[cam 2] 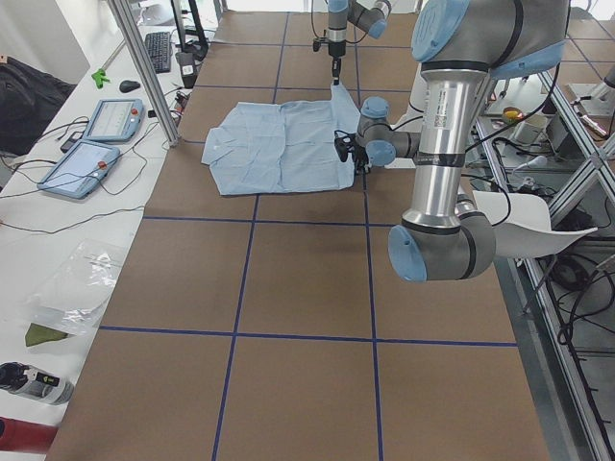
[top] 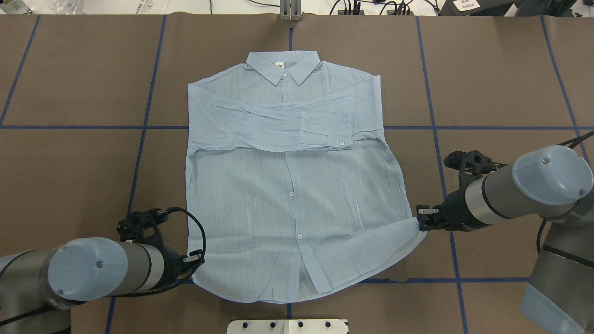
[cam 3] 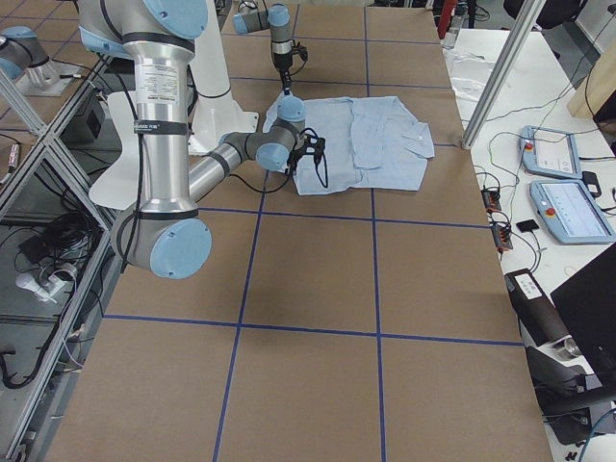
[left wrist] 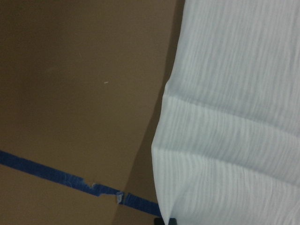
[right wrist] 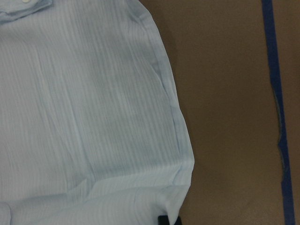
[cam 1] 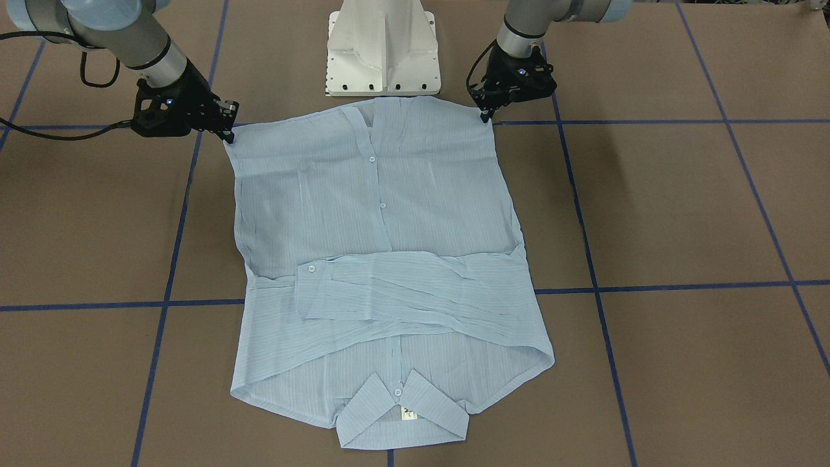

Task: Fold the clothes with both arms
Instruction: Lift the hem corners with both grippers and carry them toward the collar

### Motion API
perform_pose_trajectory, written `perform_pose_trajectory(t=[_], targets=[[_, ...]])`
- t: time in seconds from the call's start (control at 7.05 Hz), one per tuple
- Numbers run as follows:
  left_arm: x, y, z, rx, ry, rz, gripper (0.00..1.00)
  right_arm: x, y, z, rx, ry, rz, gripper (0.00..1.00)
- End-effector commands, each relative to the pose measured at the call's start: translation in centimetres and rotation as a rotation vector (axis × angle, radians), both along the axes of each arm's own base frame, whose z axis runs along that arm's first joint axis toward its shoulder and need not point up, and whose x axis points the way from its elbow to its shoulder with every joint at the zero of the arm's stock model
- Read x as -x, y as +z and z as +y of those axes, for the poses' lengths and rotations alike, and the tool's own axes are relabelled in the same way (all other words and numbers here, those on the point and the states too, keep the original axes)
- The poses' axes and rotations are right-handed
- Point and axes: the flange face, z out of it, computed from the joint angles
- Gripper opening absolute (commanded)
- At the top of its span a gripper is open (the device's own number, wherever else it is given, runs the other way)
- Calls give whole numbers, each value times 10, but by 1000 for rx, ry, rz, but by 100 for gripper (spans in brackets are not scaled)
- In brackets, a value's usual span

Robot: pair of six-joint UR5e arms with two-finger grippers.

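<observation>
Light-blue shirt point(top: 287, 195) lies flat on the brown table point(top: 69, 69), sleeves folded across; we pinch its hem corners, left gripper point(top: 198, 260) and right gripper point(top: 420, 218) both clamped on cloth.

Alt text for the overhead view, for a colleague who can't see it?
A light-blue shirt lies flat on the brown table, collar away from the robot, sleeves folded across the chest. The left pincer and right pincer each hold a hem corner.
</observation>
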Motion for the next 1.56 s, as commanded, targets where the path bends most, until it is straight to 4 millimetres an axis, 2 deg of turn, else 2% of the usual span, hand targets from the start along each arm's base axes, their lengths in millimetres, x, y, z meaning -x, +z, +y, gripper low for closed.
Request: perform_pose_trajectory(t=[0.0, 0.14, 0.28, 0.43, 0.57, 0.71, 0.85, 0.99, 1.13, 1.42], targets=[[23, -13, -41, -72, -20, 21, 0, 1, -14, -15, -13, 24, -24, 0], [32, -20, -55, -105, -11, 32, 0, -2, -15, -29, 3, 32, -32, 0], [41, -21, -67, -125, -18, 36, 0, -12, -18, -45, 19, 45, -48, 0], [48, -25, -79, -134, -42, 40, 0, -29, -22, -73, 32, 83, -64, 0], [59, -31, -95, -149, -43, 51, 0, -35, -27, -99, 42, 103, -81, 0], [77, -32, -115, -172, -62, 64, 0, -38, -42, -122, 34, 126, -102, 0], [88, -36, -144, -181, -99, 76, 0, -46, -59, -144, 18, 159, -124, 0], [79, -42, -181, -191, -99, 71, 0, -46, -71, -166, 10, 182, -132, 0], [82, -49, -213, -207, -129, 62, 0, -46, -83, -198, 3, 215, -137, 0], [104, -57, -263, -223, -145, 82, 0, -44, -99, -254, -1, 260, -126, 0]])
